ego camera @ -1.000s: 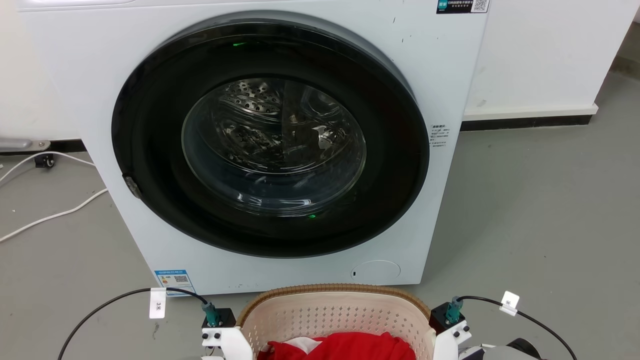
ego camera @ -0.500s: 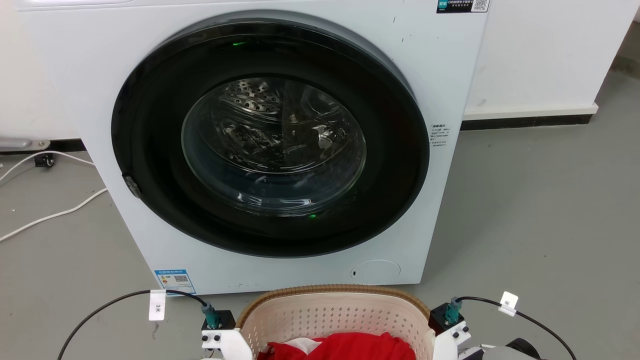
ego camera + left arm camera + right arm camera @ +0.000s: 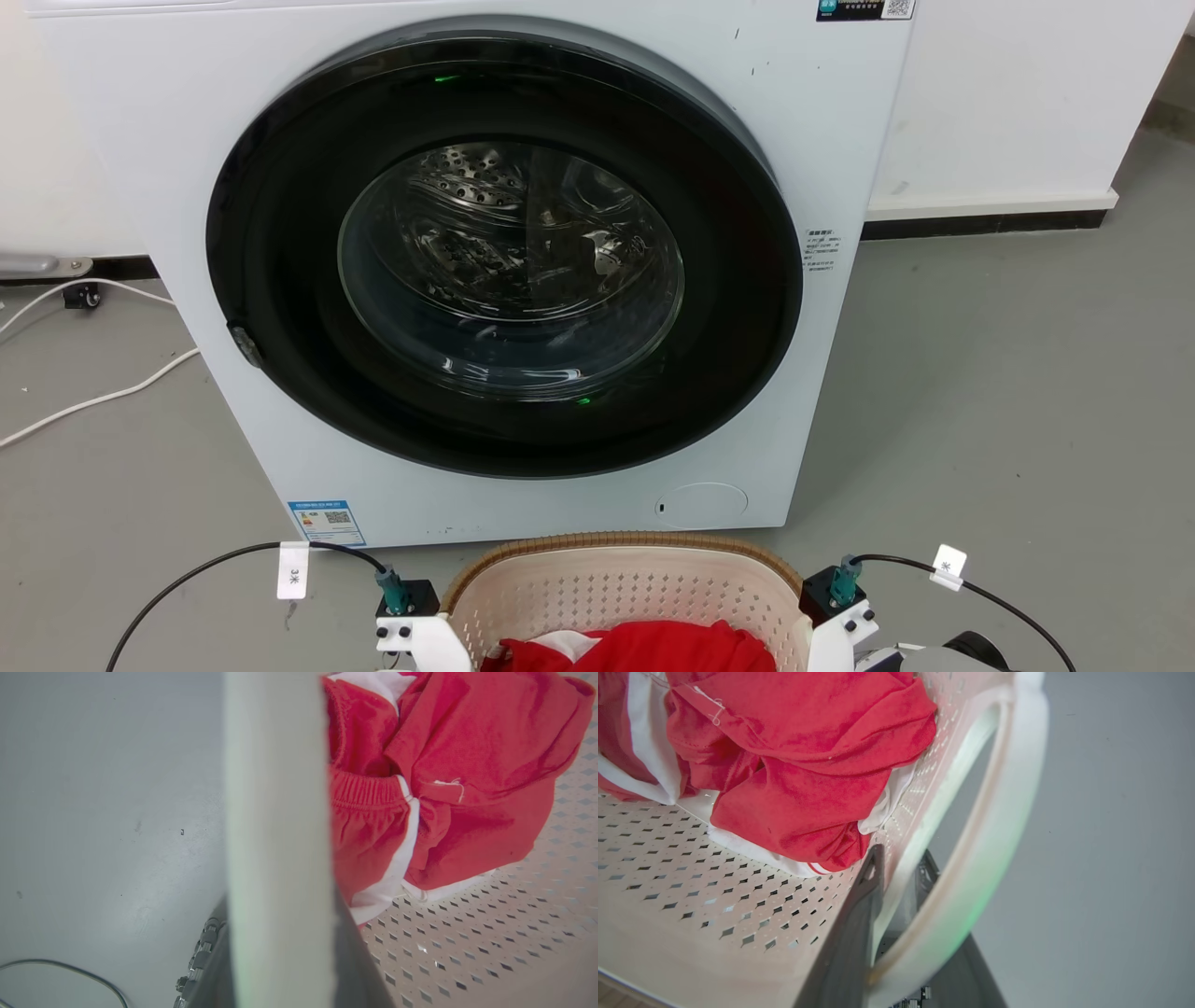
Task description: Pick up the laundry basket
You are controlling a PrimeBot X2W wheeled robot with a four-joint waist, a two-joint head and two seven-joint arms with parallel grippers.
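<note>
The laundry basket (image 3: 616,543), cream perforated plastic with a brown woven-look rim, sits at the bottom of the head view with red and white clothes (image 3: 644,649) in it. My two wrist mounts (image 3: 408,602) (image 3: 837,597) flank its left and right sides. In the left wrist view my left gripper (image 3: 279,897) is shut on the white side handle (image 3: 275,788), with one dark finger on each side of it. In the right wrist view my right gripper (image 3: 901,855) is shut on the other white handle loop (image 3: 999,812), one finger against the basket wall and one outside the loop.
A white front-loading washing machine (image 3: 840,140) with a closed round dark door (image 3: 504,261) stands right behind the basket. White cables (image 3: 93,401) lie on the grey floor at the left. Open floor (image 3: 1008,392) lies to the right, and a white wall behind.
The washing machine, floor and wall in the head picture have shifted up by a few pixels, so the camera moved slightly. The basket and both wrists keep their places relative to each other.
</note>
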